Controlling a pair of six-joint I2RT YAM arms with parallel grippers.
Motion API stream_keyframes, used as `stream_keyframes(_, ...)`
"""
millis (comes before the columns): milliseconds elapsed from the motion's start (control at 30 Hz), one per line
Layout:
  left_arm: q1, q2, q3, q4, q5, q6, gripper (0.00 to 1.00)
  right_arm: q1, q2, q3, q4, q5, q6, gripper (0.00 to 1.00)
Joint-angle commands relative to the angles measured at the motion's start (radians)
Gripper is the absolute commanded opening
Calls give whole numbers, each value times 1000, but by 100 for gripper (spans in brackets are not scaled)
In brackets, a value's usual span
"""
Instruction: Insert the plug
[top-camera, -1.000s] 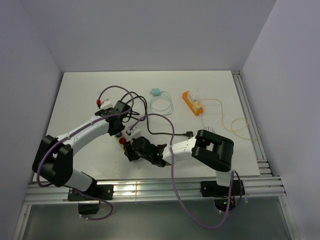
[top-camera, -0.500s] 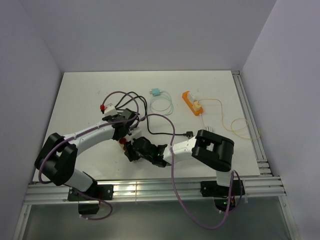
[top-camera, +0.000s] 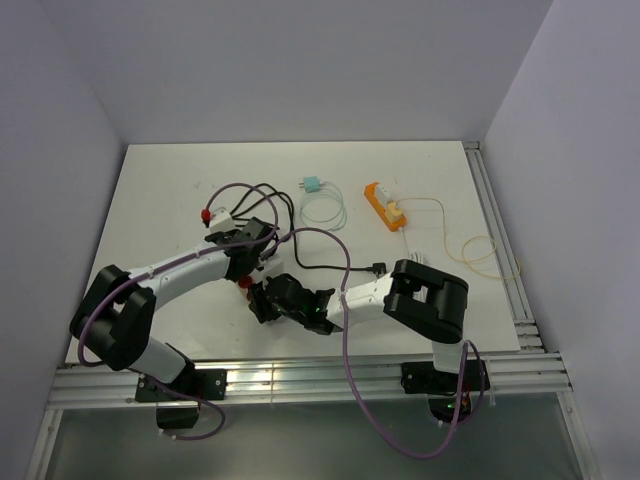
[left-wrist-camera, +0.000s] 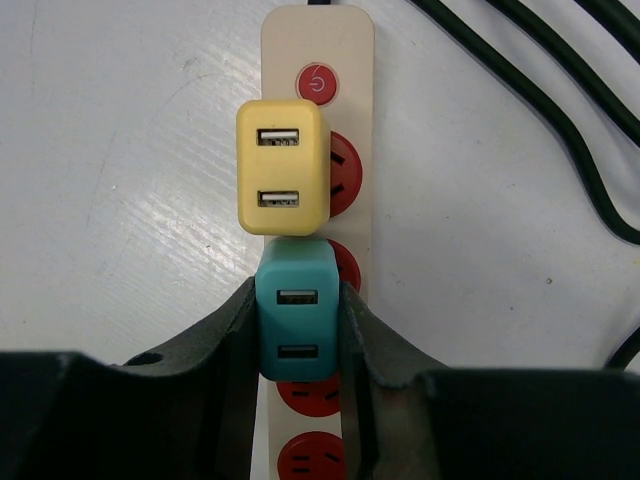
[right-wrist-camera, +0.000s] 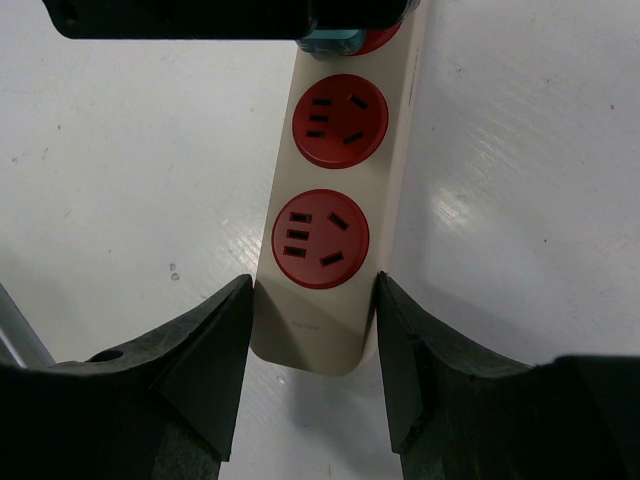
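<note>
A beige power strip (left-wrist-camera: 318, 40) with red sockets lies on the white table. A yellow USB charger (left-wrist-camera: 283, 168) sits in its first socket. Directly below it, the teal plug (left-wrist-camera: 297, 335) stands over the second socket, and my left gripper (left-wrist-camera: 297, 300) is shut on its two sides. The plug's prongs are hidden, so I cannot tell how deep it sits. My right gripper (right-wrist-camera: 313, 292) is shut on the free end of the strip (right-wrist-camera: 310, 338), below two bare red sockets. In the top view both grippers, left (top-camera: 252, 252) and right (top-camera: 266, 298), meet at the near centre.
The strip's black cable (top-camera: 325, 266) loops to the right of the grippers. Further back lie a second teal plug (top-camera: 313, 185) with a coiled white cable and an orange power strip (top-camera: 381, 205) with a yellow cable (top-camera: 480, 250). Rails run along the right edge.
The left arm moved slightly toward the near right a second ago, with the teal plug already over the strip. Since half a second ago nothing has visibly moved.
</note>
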Motion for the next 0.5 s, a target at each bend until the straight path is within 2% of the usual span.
stream_keyframes(0, -11, 30, -47, -87, 289, -11, 8, 12, 2, -21, -70, -61, 18, 0)
stream_keyframes(33, -11, 16, -24, -99, 282, -11, 18, 12, 4, -21, -68, -61, 18, 0)
stream_keyframes(100, -11, -21, -2, -128, 266, 1, 30, 12, 6, -16, -71, -60, 23, 0)
stream_keyframes(133, -11, -36, 19, -138, 268, 4, 49, 12, 7, -13, -74, -60, 24, 0)
stream_keyframes(200, -11, -78, 38, -158, 271, 20, 60, 12, 7, -13, -71, -55, 26, 0)
stream_keyframes(233, -11, -91, 49, -173, 271, 24, 69, 12, 7, -12, -73, -55, 26, 0)
stream_keyframes(333, -11, -136, 111, -233, 254, 31, 82, 12, 10, -4, -82, -49, 32, 0)
stream_keyframes(467, -11, -234, 183, -340, 199, 8, 87, 12, 9, -1, -89, -49, 40, 0)
